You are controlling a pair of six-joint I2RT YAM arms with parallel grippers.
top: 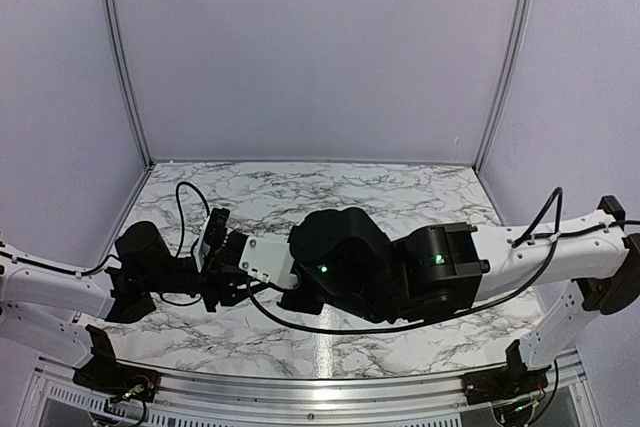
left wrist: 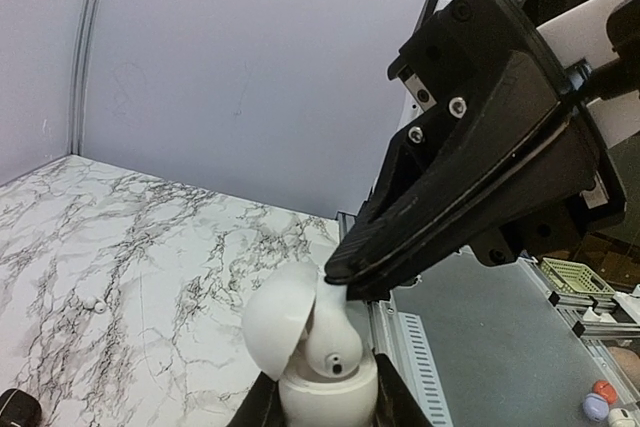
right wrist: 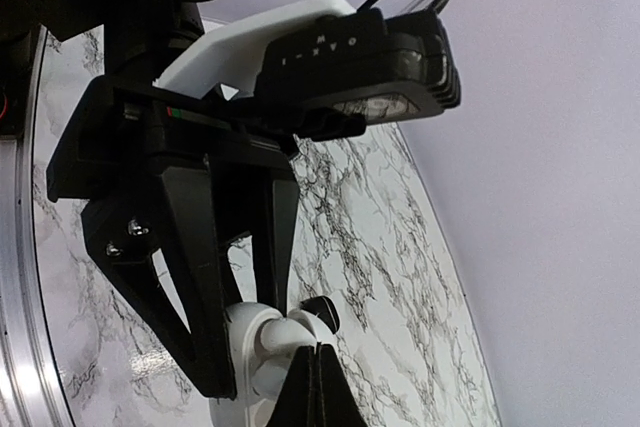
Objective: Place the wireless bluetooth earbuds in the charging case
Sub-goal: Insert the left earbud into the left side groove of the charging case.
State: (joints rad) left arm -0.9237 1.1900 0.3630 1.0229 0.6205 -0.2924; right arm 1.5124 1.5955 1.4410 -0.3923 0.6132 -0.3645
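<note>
My left gripper (left wrist: 328, 405) is shut on a white charging case (left wrist: 325, 397), held upright with its lid (left wrist: 272, 322) swung open to the left. My right gripper (left wrist: 347, 275) is shut on the stem of a white earbud (left wrist: 335, 342). The earbud's bulb sits in the case's well. In the right wrist view my right gripper (right wrist: 318, 387) shows closed over the earbud (right wrist: 283, 330) and case (right wrist: 245, 352). In the top view the left gripper (top: 232, 272) and the right wrist (top: 335, 262) meet at table centre and hide the case. No tiny black buds show.
A black oval object (right wrist: 322, 312) lies on the marble just beyond the case; it also shows in the left wrist view (left wrist: 15, 409). A tiny white bit (left wrist: 97, 305) lies on the marble. The table's metal edge rail (left wrist: 405, 357) runs close beside the case.
</note>
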